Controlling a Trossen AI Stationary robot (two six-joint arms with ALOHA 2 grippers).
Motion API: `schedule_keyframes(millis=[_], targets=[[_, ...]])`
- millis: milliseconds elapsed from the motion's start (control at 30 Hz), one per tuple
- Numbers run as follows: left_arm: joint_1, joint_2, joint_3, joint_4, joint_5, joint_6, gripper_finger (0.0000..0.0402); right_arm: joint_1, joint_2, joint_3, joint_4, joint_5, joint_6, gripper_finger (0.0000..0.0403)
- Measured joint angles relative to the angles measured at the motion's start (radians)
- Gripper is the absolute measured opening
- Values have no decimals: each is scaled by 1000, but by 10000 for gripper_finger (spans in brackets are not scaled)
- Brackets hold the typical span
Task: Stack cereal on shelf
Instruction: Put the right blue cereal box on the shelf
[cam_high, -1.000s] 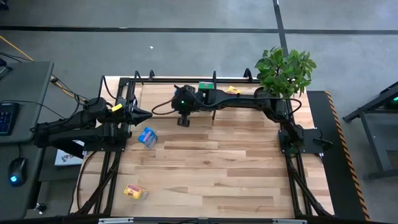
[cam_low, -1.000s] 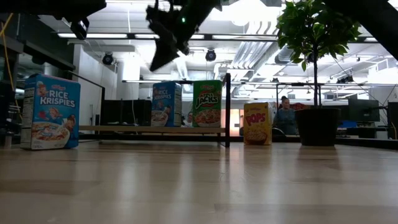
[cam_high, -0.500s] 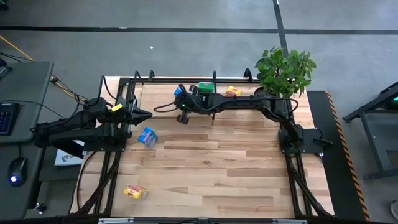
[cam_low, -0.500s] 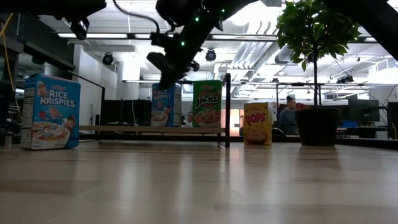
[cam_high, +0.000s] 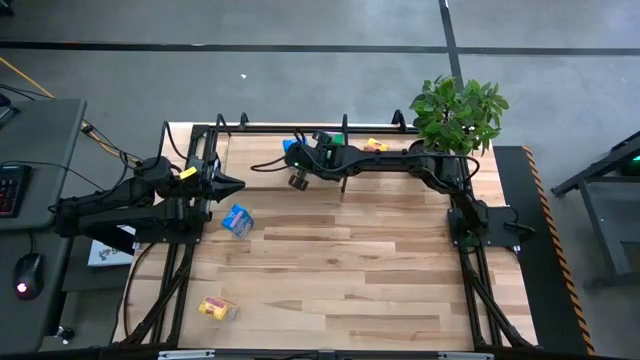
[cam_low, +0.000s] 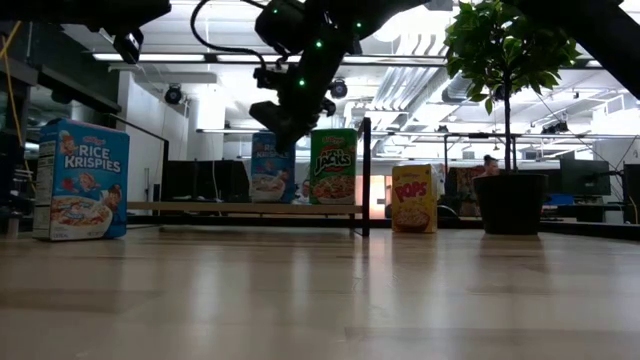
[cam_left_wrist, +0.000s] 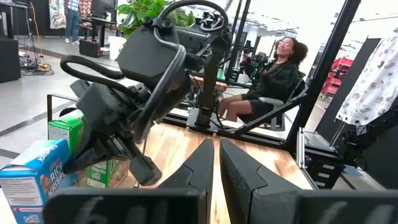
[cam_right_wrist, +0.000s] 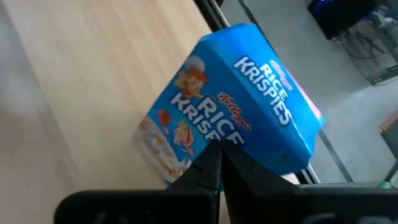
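Observation:
A blue cereal box (cam_right_wrist: 230, 106) stands on the shelf board (cam_low: 200, 208), beside a green box (cam_low: 333, 166). My right gripper (cam_right_wrist: 219, 158), shut, slants down with its tips at this blue box's front (cam_low: 283, 138). A yellow box (cam_low: 414, 198) stands right of the shelf's black divider (cam_low: 366, 175). A second blue box (cam_high: 237, 220) and a yellow-orange one (cam_high: 216, 308) sit on the tabletop. My left gripper (cam_high: 238, 184) waits shut and level at the table's left. My right gripper has its shut fingertips (cam_right_wrist: 211, 163) against the blue box's front face (cam_right_wrist: 205, 134), just below the top edge. It comes slanting down from the table's right. The box stands on its base on the shelf board.
A potted plant (cam_high: 458, 115) stands at the far right corner. The black frame bars (cam_high: 300, 128) run along the far edge behind the boxes. Bare wood (cam_high: 360, 270) spreads over the table's middle and near right. A seated person (cam_left_wrist: 273, 74) shows beyond the table.
My right gripper has come down toward the far edge and the shelf, tipping further downward and rolling a little. The blue box on the shelf has shifted slightly toward the green box.

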Motion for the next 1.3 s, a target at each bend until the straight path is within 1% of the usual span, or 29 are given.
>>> schedule_keyframes(millis=[100, 167, 333, 500, 567, 700, 967, 1133, 1300], targets=[[0, 0, 0, 0, 0, 0, 19, -1, 0, 0, -1, 13, -1, 0], [0, 0, 0, 0, 0, 0, 19, -1, 0, 0, 0, -9, 1, 0], [0, 0, 0, 0, 0, 0, 19, 0, 0, 0, 6, -110, 33, 0], [0, 0, 0, 0, 0, 0, 19, 2, 0, 0, -3, -261, 140, 0], [0, 0, 0, 0, 0, 0, 19, 5, 0, 0, 5, -276, 172, 0], [0, 0, 0, 0, 0, 0, 19, 15, 0, 0, 50, -209, 202, 0], [0, 0, 0, 0, 0, 0, 19, 10, 21, 2, 98, -178, 270, 0], [0, 0, 0, 0, 0, 0, 19, 10, 33, 2, 116, -101, 287, 0], [0, 0, 0, -4, 0, 0, 19, 10, 33, 2, 136, -48, 292, 0]])
